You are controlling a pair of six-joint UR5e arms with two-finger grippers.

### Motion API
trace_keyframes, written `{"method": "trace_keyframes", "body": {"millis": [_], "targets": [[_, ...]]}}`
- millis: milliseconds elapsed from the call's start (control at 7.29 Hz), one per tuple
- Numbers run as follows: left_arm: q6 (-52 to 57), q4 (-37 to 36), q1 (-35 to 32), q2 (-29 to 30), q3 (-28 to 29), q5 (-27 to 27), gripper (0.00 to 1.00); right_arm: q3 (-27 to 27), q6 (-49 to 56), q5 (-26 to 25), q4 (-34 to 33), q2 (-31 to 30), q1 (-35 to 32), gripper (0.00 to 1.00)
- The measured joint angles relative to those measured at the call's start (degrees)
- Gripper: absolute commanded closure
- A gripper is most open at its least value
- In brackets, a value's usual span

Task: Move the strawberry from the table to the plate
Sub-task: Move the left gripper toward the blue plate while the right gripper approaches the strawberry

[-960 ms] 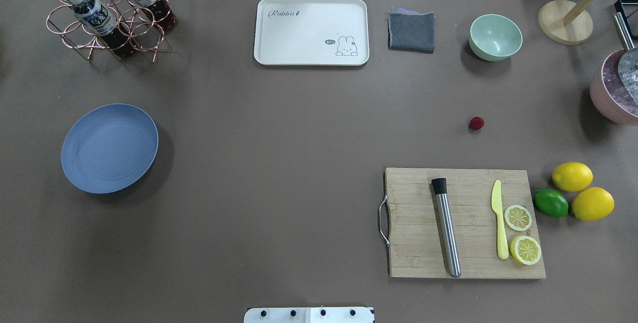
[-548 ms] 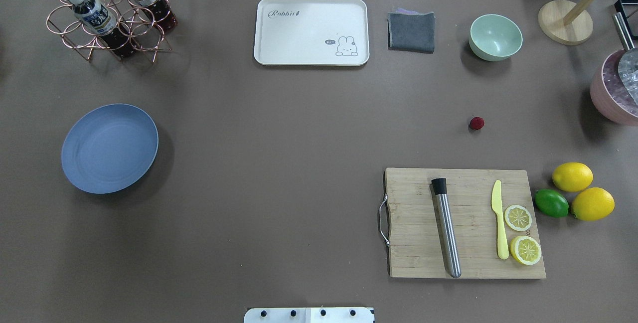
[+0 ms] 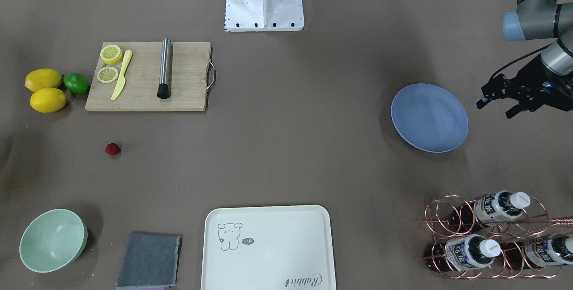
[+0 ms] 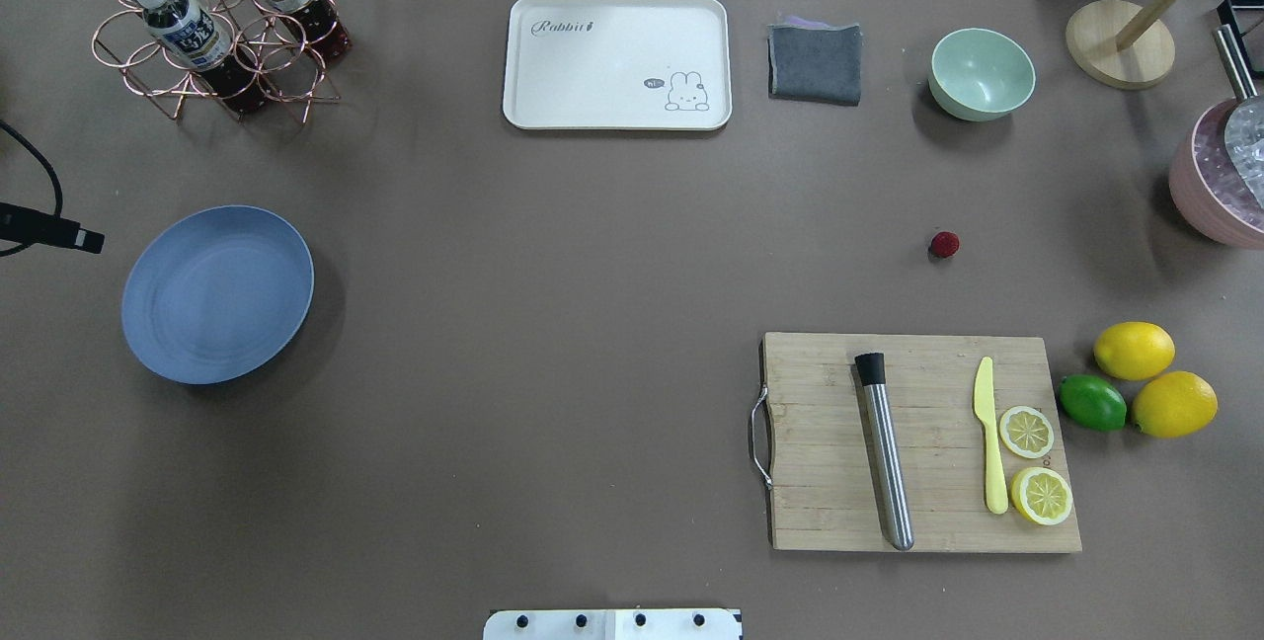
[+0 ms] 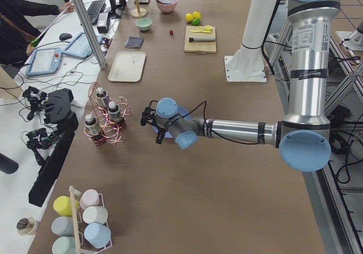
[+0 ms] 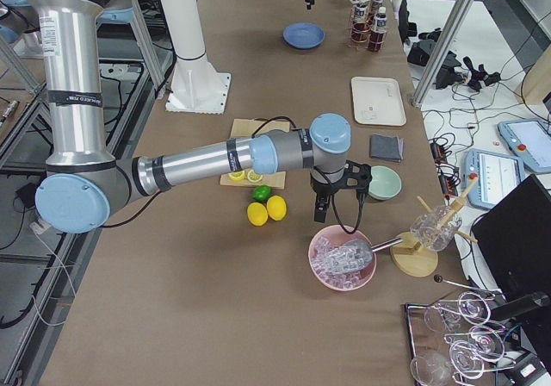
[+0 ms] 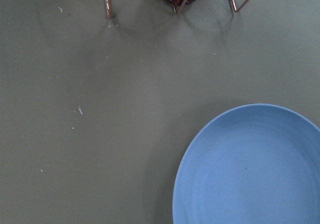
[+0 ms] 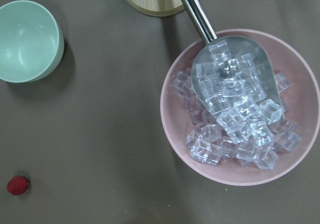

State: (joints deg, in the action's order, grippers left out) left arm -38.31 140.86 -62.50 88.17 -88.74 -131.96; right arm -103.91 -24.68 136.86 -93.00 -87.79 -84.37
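Note:
The strawberry [image 4: 944,244] is a tiny dark-red berry lying alone on the brown table [image 4: 592,275], right of centre and beyond the cutting board. It also shows in the front-facing view as the strawberry [image 3: 112,148] and at the right wrist view's lower left corner as the strawberry [image 8: 18,185]. The blue plate [image 4: 217,294] sits empty at the far left. My left gripper [image 3: 494,109] hovers open just outside the plate [image 3: 429,117], holding nothing. My right gripper [image 6: 331,192] hangs above the pink ice bowl; it is open.
A wooden cutting board [image 4: 918,442] carries a steel muddler, a yellow knife and lemon slices. Two lemons [image 4: 1155,378] and a lime sit beside it. A mint bowl [image 4: 981,73], grey cloth, cream tray [image 4: 617,62], bottle rack [image 4: 212,23] and ice bowl [image 4: 1220,176] line the far edge.
One finger of my left gripper and its cable have come into the overhead view at the left edge, beside the plate. The strawberry and everything else have stayed put.

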Motion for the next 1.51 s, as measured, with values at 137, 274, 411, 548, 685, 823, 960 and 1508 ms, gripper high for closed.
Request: {"method": "trace_keyframes", "body": {"millis": [137,274,411,548,685,823,960,1508], "targets": [[-1.94,3.98,2.83,0.04,2.16,2.26,0.03,-0.18,-2.17,-0.03,0.01,0.75,1.66,0.00],[-3.99,7.62,5.41,0.05,3.94,4.24,0.10,-0.14,-3.49,-0.07,0.01,1.48,2.97,0.00],[-5.26,9.99,7.11,0.07,5.18,5.45,0.27,-0.01,-4.43,-0.09,0.01,2.15,3.86,0.00],[-5.73,11.03,7.89,0.06,5.87,5.95,0.53,0.09,-5.47,-0.09,0.01,2.72,4.52,0.00],[-5.88,11.45,8.16,0.02,6.22,6.11,1.00,0.07,-5.95,-0.10,-0.01,2.95,4.83,0.00],[-5.92,11.69,8.22,0.01,6.43,6.16,1.00,-0.02,-6.26,-0.10,-0.05,3.02,4.95,0.00],[-5.93,11.80,8.25,0.04,6.49,6.18,1.00,-0.10,-6.57,-0.10,-0.07,3.04,4.98,0.00],[-11.21,10.07,8.03,1.21,3.54,1.85,1.00,-0.15,-6.79,-0.08,-0.01,3.12,5.12,0.00]]}}
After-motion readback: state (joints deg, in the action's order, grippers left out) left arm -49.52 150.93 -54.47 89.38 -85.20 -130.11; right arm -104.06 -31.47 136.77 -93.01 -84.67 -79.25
